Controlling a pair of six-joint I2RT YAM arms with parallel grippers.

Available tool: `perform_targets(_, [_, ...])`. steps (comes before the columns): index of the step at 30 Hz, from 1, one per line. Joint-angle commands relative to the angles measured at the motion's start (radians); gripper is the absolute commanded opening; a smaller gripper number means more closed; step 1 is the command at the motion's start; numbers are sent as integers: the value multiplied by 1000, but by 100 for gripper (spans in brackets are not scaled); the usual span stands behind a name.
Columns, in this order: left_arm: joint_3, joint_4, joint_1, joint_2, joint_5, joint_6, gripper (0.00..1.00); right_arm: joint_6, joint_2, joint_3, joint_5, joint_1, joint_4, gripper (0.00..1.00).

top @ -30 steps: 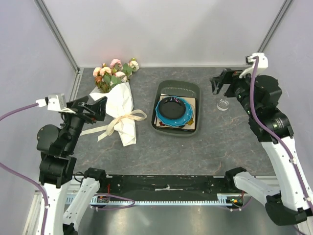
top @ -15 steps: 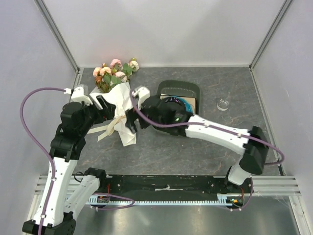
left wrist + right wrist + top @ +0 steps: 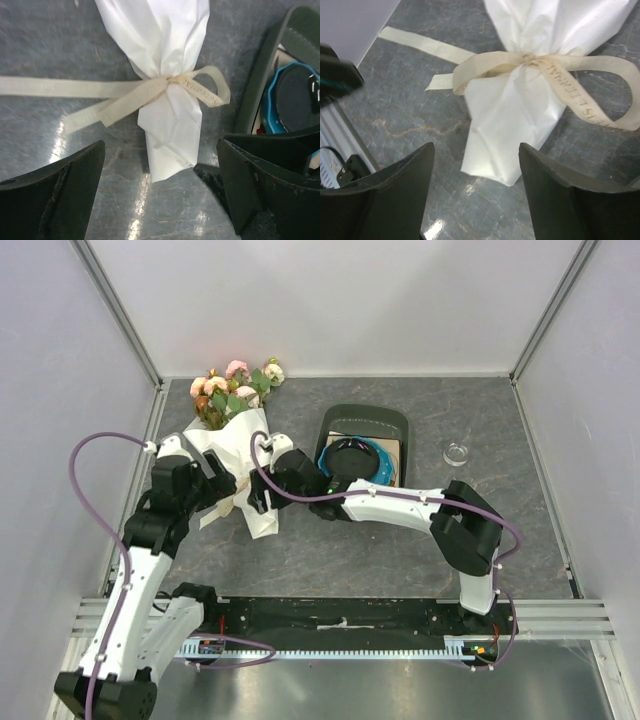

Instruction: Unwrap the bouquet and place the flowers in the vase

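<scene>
The bouquet [image 3: 247, 445] lies at the back left, its white paper wrap tied with a cream ribbon [image 3: 228, 502]. The flowers [image 3: 237, 386], pink, peach and cream, stick out of its far end. Both grippers hang over the tied lower end. My left gripper [image 3: 220, 486] is open on the left, and the wrap's tip [image 3: 167, 155] shows between its fingers without touching them. My right gripper [image 3: 260, 494] is open on the right, above the wrap [image 3: 505, 125] and the ribbon bow [image 3: 570, 75]. The vase [image 3: 456, 453], small clear glass, stands far right.
A dark green tray [image 3: 385, 420] holding a blue-rimmed black plate [image 3: 352, 465] sits just right of the bouquet, and its wall [image 3: 265, 65] shows in the left wrist view. Grey walls close in the table on the left, back and right.
My right arm has swung from beside the vase across the tray to the bouquet's tied end. My left arm has moved in over the ribbon from the left.
</scene>
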State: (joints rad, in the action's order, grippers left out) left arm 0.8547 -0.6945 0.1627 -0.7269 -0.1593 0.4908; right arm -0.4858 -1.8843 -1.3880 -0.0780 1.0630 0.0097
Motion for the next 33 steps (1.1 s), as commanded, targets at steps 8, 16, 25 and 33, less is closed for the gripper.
perform_targets(8, [-106, 242, -199, -230, 389, 241, 87, -97, -67, 64, 63, -150, 141, 49])
perform_targets(16, [-177, 380, -301, -377, 537, 293, 77, -71, -61, 144, -29, -170, 92, 45])
perform_targets(25, [-177, 297, -483, -393, 428, 376, 67, -2, -19, 187, -149, -170, 21, 42])
perform_targets(33, [-223, 428, -673, -554, 395, 502, 72, 73, -10, 97, -48, -91, 53, 44])
